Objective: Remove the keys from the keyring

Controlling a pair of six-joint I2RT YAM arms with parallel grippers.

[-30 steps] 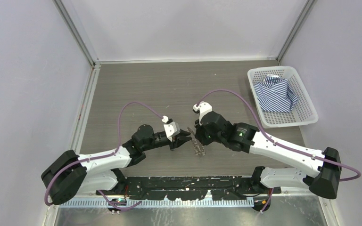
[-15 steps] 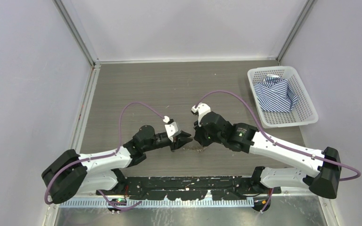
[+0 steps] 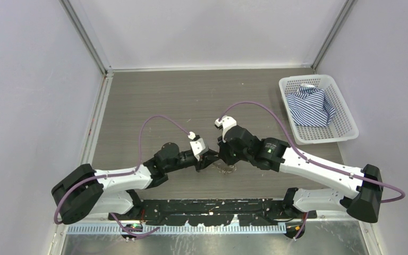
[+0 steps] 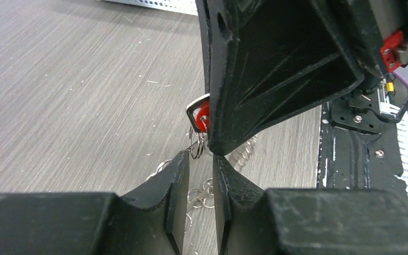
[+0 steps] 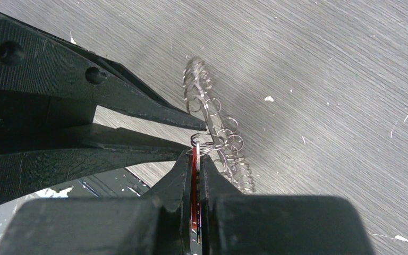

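Note:
My right gripper (image 5: 196,155) is shut on the red-headed key (image 5: 193,180), low over the table (image 3: 164,101). A small silvery keyring (image 5: 207,142) hangs from the key's head. A string of small linked silvery pieces (image 5: 239,164) trails from it onto the table. My left gripper (image 4: 201,156) is narrowly open, its tips on either side of the keyring (image 4: 195,149), right under the right gripper's fingers (image 4: 276,79) and the red key (image 4: 203,114). In the top view the left gripper (image 3: 211,159) and right gripper (image 3: 221,158) meet over the silvery cluster (image 3: 224,169).
A white plastic basket (image 3: 345,114) holding a blue-striped cloth (image 3: 311,106) stands at the back right. The black base rail (image 3: 212,207) runs along the near edge. Walls enclose the table on the left, back and right.
My left gripper has moved only slightly, its tips still next to the right gripper. The right gripper has barely moved, and the silvery string that hung upright now lies lower on the table.

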